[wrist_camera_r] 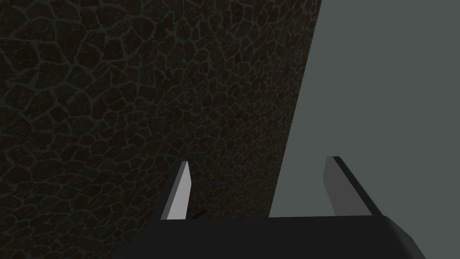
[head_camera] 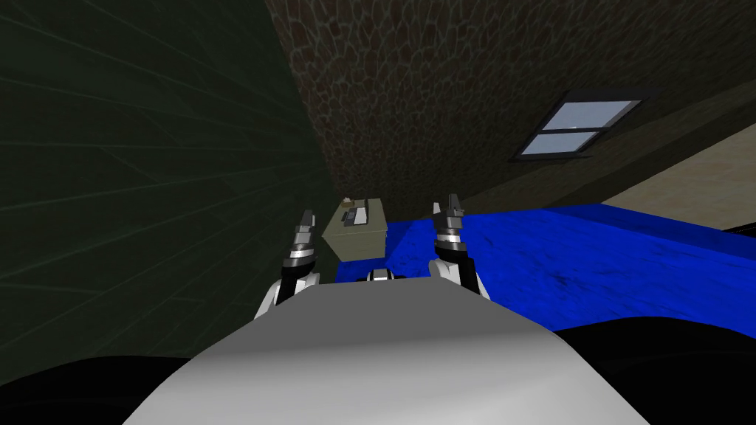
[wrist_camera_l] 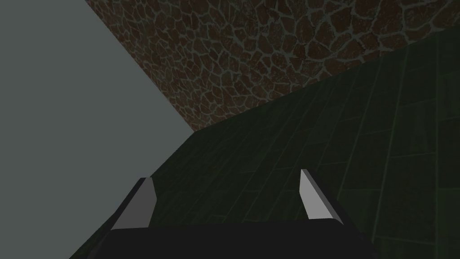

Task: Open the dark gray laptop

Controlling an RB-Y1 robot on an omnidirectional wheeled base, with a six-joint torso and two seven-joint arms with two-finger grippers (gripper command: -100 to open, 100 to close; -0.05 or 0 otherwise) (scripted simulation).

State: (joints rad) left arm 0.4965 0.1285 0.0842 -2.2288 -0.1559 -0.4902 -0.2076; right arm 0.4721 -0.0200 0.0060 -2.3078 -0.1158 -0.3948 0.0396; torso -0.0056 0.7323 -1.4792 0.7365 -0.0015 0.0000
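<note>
Head view has the laptop (head_camera: 359,215) way out ahead, sitting on top of a small olive desk (head_camera: 362,247) tucked against the stone wall (head_camera: 443,88), standing on the blue floor (head_camera: 590,258). It's too small from here to tell how the lid sits. Some little brown thing (head_camera: 347,201) is next to it, can't make it out. Both hands are up in front of me, well short of the desk: left hand (head_camera: 306,219) and right hand (head_camera: 451,204), each with fingers spread wide and nothing in them. So I'd say I'm at the approach step, no reaching yet. Next move looks like driving the base up to the desk, then bringing one hand down to the lid's front edge.
</note>
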